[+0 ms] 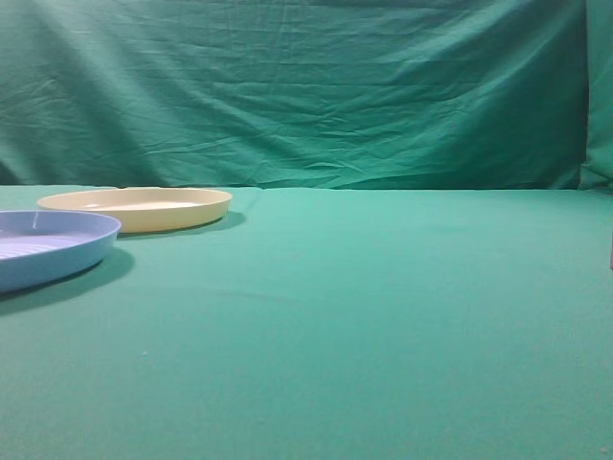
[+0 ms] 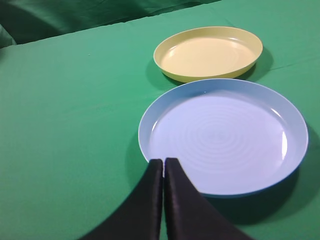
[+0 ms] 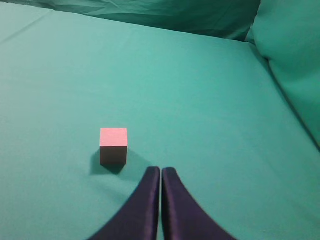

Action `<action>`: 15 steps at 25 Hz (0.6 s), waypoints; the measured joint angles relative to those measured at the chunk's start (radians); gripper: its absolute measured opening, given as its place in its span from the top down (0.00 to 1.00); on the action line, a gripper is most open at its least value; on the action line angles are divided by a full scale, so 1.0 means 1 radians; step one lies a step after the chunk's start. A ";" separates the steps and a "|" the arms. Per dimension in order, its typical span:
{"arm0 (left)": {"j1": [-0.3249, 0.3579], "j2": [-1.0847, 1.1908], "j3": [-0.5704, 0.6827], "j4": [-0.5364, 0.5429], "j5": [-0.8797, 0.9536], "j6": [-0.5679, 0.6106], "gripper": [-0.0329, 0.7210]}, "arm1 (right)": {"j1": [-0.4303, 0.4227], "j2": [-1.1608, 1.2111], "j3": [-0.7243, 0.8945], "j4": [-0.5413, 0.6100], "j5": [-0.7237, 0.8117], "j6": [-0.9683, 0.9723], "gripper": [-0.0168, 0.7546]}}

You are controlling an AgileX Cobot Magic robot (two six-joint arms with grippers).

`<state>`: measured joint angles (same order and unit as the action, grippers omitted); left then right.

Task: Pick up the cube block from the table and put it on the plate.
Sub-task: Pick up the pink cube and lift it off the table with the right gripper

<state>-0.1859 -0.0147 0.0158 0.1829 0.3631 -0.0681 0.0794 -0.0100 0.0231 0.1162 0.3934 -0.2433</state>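
The pinkish-red cube block (image 3: 113, 145) sits on the green table (image 3: 200, 100), a little ahead and to the left of my right gripper (image 3: 161, 170), which is shut and empty. A sliver of it shows at the right edge of the exterior view (image 1: 610, 252). The pale yellow plate (image 2: 208, 53) lies beyond the blue plate in the left wrist view and at the far left in the exterior view (image 1: 136, 207). My left gripper (image 2: 164, 162) is shut and empty, its tips over the near rim of the blue plate. Neither gripper shows in the exterior view.
A light blue ridged plate (image 2: 223, 135) lies right in front of the left gripper, touching distance from the yellow one; it shows at the left edge of the exterior view (image 1: 48, 247). A green cloth backdrop (image 1: 306, 86) rises behind the table.
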 joint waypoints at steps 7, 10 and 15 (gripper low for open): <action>0.000 0.000 0.000 0.000 0.000 0.000 0.96 | 0.000 0.000 0.004 -0.047 -0.176 -0.047 0.98; 0.000 0.000 0.000 0.000 0.000 0.000 0.96 | 0.000 0.000 0.004 -0.047 -0.319 -0.047 0.98; 0.000 0.000 0.000 0.000 0.000 0.000 0.96 | 0.000 0.000 0.004 -0.047 -0.507 0.054 0.98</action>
<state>-0.1859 -0.0147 0.0158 0.1829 0.3631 -0.0681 0.0794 -0.0100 0.0271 0.0693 -0.1131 -0.1890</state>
